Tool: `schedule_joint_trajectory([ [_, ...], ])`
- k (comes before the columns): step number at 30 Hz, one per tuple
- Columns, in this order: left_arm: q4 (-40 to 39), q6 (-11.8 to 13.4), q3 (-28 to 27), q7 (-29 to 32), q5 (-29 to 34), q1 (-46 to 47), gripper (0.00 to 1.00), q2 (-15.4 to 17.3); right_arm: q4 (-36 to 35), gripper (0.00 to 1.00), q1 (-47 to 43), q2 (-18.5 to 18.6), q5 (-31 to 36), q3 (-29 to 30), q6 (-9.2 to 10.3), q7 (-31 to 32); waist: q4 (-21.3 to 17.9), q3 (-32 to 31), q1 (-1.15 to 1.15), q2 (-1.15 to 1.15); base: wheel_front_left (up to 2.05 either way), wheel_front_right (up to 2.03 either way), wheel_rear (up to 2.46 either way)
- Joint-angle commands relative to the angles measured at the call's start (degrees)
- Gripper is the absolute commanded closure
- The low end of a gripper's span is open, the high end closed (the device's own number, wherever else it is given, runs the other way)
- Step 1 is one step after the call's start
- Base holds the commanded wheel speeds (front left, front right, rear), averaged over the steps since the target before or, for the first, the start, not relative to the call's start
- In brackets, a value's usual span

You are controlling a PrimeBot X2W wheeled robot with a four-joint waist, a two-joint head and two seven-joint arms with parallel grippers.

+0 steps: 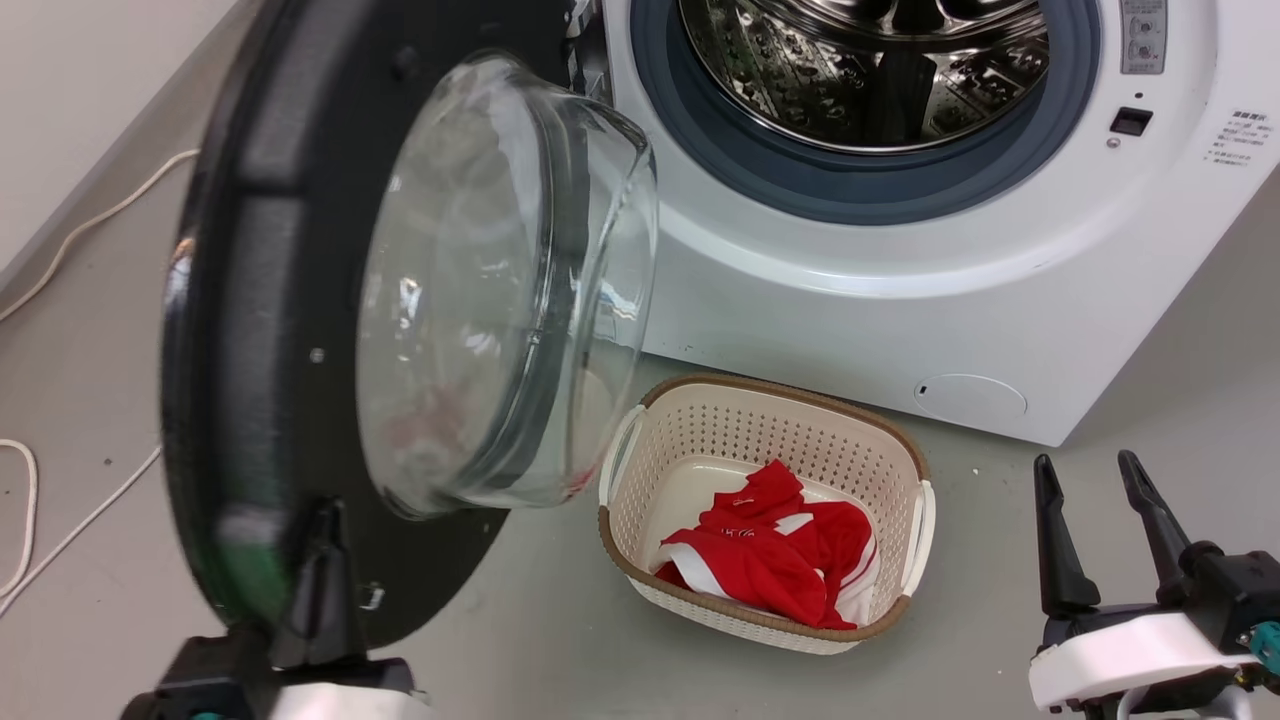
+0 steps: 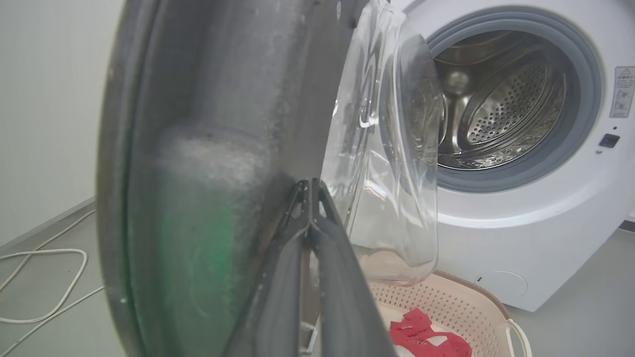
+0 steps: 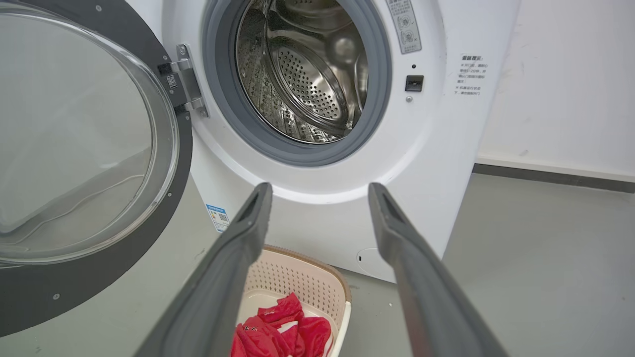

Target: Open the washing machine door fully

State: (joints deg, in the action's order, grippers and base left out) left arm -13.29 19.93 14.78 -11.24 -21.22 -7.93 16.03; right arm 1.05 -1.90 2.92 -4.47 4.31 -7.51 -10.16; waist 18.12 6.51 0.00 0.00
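Checker: Door handling, quick?

Annotator: The washing machine door (image 1: 250,300) looks rigid and fairly heavy, and it swings on one hinge (image 3: 186,79). The glass bowl looks slick and probably breakable, so I'd skip it. The best contact is the wide black rim at the edge farthest from the hinge, for leverage. It looks matte, but a push could still slide.

Checker: Layout, left to right?

Annotator: A white cable (image 1: 90,220) lies on the floor at far left. Next is the door, swung out from the left side of the washing machine (image 1: 850,300), roughly square to its front, bowl facing right. The left hand (image 1: 322,515) is at the door's near lower rim. Its fingers are pressed together, tips against the rim's inner face just left of the bowl. I see nothing pinched between them. Then a basket (image 1: 905,440) holding red clothing (image 1: 770,550) sits on the floor just in front of the machine, near the bowl's lower edge. The drum (image 1: 870,70) is exposed. The right hand (image 1: 1083,460) is at near right, fingers spread and empty, well apart from the door.

Checker: Fully open?

Annotator: Probably not. It looks like it could swing further toward the wall (image 1: 60,100). My guess is it needs a steady leftward push on the rim. The risk is the tips skidding onto the glass.
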Motion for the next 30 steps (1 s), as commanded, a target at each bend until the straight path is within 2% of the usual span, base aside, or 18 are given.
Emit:
schedule_joint_trajectory([
  [1,0.81,0.61,-1.83,-0.62,-0.76,0.70,1.00,0.61,-0.49,0.00,0.90,-0.09,0.46,0.01,0.04,0.07,-0.19,0.44,0.00,0.00,0.00,0.00,0.00],
  [9,6.66,-1.02,-10.04,-3.08,-6.01,4.37,1.00,1.03,-1.64,0.00,1.96,-0.09,1.17,0.07,0.04,0.91,-1.25,2.79,0.00,0.00,0.00,0.00,0.00],
  [17,13.52,-4.49,-19.31,-3.98,-9.33,8.59,1.00,2.69,-2.20,0.00,1.95,-0.10,1.71,0.61,0.04,1.42,-1.86,4.32,0.00,0.00,0.00,0.00,0.00],
  [24,18.82,-8.30,-26.95,-4.05,-9.24,13.52,1.00,4.11,-3.13,0.00,3.15,-0.09,2.48,1.03,0.04,1.90,-2.00,6.39,0.00,0.00,0.00,0.00,0.00],
  [30,23.94,-10.97,-31.42,-3.94,-8.63,17.61,1.00,4.86,-3.37,0.00,4.16,-0.09,2.73,1.09,0.04,1.73,-2.09,8.17,0.00,0.00,0.00,0.00,0.00],
])
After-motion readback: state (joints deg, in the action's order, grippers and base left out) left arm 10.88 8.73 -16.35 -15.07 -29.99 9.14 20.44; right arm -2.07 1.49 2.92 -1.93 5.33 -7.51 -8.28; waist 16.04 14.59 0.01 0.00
